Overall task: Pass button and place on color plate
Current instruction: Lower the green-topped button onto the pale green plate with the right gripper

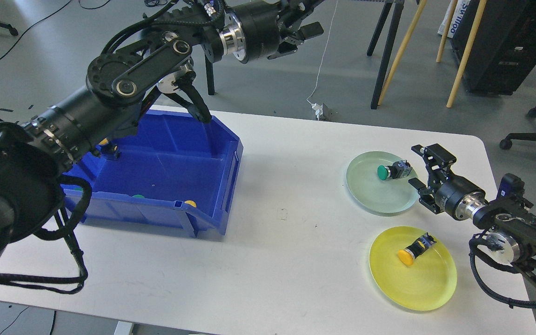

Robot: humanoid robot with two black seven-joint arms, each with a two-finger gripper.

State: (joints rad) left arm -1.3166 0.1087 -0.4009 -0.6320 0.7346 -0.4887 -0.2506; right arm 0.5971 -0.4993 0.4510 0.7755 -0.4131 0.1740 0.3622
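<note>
Two arms stand far apart: the left gripper (pixel 303 35) is lifted high beyond the blue bin (pixel 179 172), fingers spread and holding nothing, while the remaining buttons (pixel 190 203) lie low in the bin, below and behind it. On the right, the green button (pixel 383 172) lies on its side on the green plate (pixel 379 195), cap pointing left. The right gripper (pixel 421 167) is open just beside it, so I judge the left arm must fetch next.

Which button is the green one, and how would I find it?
Look at the right side of the white table, where two plates lie. The green button lies on its side on the pale green plate, the farther one, just before the right gripper. The button on the yellow plate has a yellow cap.
</note>
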